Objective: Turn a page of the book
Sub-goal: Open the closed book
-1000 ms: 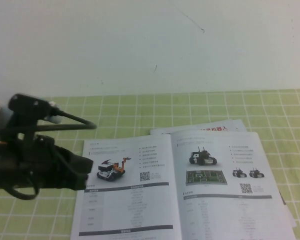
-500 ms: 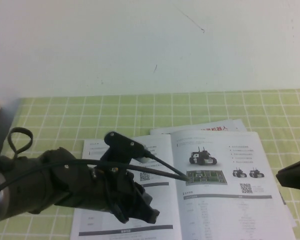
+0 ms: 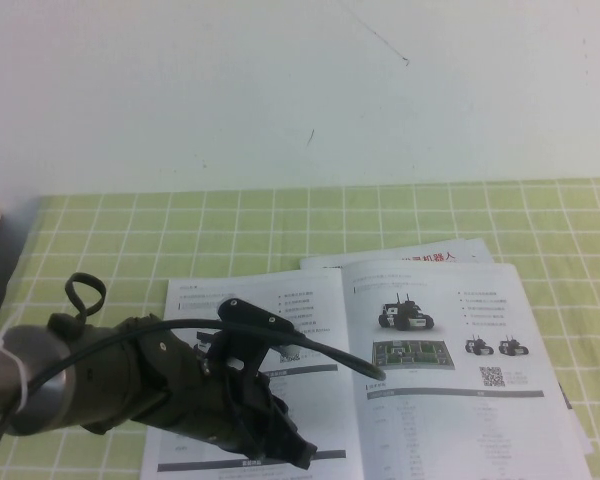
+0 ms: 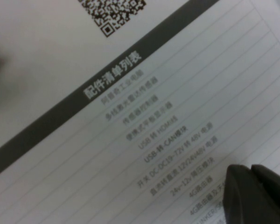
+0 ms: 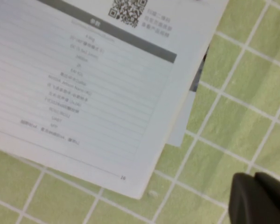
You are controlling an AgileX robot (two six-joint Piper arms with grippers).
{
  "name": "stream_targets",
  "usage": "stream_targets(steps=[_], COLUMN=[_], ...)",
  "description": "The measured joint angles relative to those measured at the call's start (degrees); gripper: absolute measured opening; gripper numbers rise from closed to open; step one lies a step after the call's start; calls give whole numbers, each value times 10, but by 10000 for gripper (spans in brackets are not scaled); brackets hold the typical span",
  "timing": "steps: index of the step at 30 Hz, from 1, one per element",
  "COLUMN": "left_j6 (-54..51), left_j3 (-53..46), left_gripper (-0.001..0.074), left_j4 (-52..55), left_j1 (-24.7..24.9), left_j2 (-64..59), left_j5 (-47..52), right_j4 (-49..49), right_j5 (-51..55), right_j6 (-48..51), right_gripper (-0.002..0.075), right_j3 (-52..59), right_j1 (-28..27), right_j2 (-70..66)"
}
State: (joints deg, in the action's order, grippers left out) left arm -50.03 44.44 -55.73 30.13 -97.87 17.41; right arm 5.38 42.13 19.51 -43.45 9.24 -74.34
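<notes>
- Left gripper (image 3: 298, 452) hovering low over the booklet's left-hand leaf, above the grey-barred table; jaws' opening impossible to tell from these views, nothing seen held.
- Right gripper (image 5: 259, 198) hanging past the book's outer right corner, over bare green grid mat (image 5: 252, 93); jaws pressed together, holding nothing.
- Book (image 3: 380, 380) lying open and flat on the worktop (image 3: 280, 220), looser sheets poking out beneath its top and right edges.
- Page (image 3: 450, 350) to be turned lying flat on the right, showing black tracked robots, a green board photo and a QR code; not yet lifted.
- Risking a slip: glossy paper likely sliding under a closed tip rather than peeling up.
- Risking a wrong pick: catching the loose sheet (image 5: 179, 126) under the corner instead of the top leaf.
- Risking the whole booklet dragging across the mat unless the left-hand leaf gets pinned.
- Risking a crease or tear by pushing hard near the stapled spine.
</notes>
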Motion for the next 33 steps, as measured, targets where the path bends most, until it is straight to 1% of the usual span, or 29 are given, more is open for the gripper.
stream_targets(steps=[5,9,12,14,17,19,20,22,26,33], left_j6=[0,-3,-3,-3,-3,-3,-3,-3,-3,-3], left_j3=[0,0,0,1,3,5,5,5,5,5], left_gripper=[-2,-2,-2,-2,-2,-3,-2,-3,-3,-3], left_j4=[0,-2,-3,-4,-4,-4,-4,-5,-6,-6], left_j1=[0,0,0,0,0,0,0,0,0,0], left_j2=[0,-6,-11,-14,-17,-20,-21,-22,-22,-22], left_j5=[-2,-2,-4,-4,-3,-2,-1,-1,1,1], right_j4=[-1,-1,0,7,32,50,58,75,98,105], right_j5=[0,-20,-41,-50,-62,-73,-81,-97,-121,-140], right_j6=[-7,-7,-7,-7,-7,-7,-7,-7,-7,-9], right_gripper=[-3,-3,26,99,274,366,398,426,428,410], right_j3=[-2,-5,-5,-6,-6,-6,-6,-6,-7,-7], right_j1=[17,23,23,23,23,23,23,23,23,23], right_j2=[-26,-47,-63,-76,-96,-107,-114,-124,-148,-188])
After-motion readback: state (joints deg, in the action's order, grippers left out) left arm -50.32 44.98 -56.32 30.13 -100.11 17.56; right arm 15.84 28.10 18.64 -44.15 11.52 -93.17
